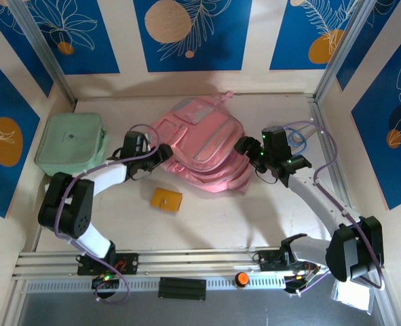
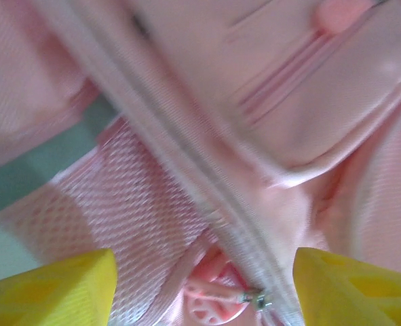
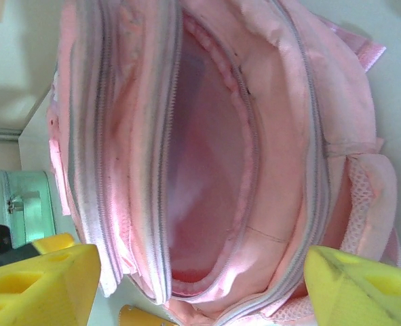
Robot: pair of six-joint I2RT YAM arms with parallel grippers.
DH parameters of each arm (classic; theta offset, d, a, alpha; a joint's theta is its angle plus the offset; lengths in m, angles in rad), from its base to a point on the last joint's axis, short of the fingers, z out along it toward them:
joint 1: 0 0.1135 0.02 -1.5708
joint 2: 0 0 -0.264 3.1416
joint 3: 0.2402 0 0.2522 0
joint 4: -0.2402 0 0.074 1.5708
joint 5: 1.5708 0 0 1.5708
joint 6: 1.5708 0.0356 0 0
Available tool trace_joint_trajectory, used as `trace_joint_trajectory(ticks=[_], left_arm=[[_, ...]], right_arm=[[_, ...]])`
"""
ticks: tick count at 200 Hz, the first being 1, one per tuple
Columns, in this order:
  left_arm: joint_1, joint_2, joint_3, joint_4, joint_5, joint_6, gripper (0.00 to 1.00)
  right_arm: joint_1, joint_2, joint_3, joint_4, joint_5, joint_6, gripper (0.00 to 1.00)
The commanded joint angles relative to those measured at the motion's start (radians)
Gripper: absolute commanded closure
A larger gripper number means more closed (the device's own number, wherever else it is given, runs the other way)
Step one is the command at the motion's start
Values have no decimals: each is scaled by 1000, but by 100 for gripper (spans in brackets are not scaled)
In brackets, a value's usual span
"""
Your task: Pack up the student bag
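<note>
The student bag (image 1: 203,146), a big pink backpack, lies flat in the middle of the table. My left gripper (image 1: 161,155) is at its left edge. In the left wrist view its yellow fingers (image 2: 58,288) stand wide apart over pink mesh and a zipper band, with a round pink zip pull (image 2: 210,305) between them, not pinched. My right gripper (image 1: 246,146) is at the bag's right edge, open. Its fingers (image 3: 41,282) frame the gaping main compartment (image 3: 207,170), whose pink inside looks bare.
A mint green zip case (image 1: 71,141) lies at the left wall, close behind the left arm. A small orange-yellow flat item (image 1: 167,199) sits on the table in front of the bag. White walls with big blue panels close in the table at back and sides.
</note>
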Motion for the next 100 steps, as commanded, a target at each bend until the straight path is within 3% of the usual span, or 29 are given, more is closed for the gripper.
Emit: trace_joint_trajectory(ticks=[1,41,100], left_arm=[[12,-19,-44,167,6,-153,40],[15,59,-46,292,34,-256,59],[16,128,-44,372,54,-303,66]], right_arm=[[27,14,58,-15,28,-35,21],[68,32,89,-29,48,-45,21],[91,39,81,-33,57,-31,21]])
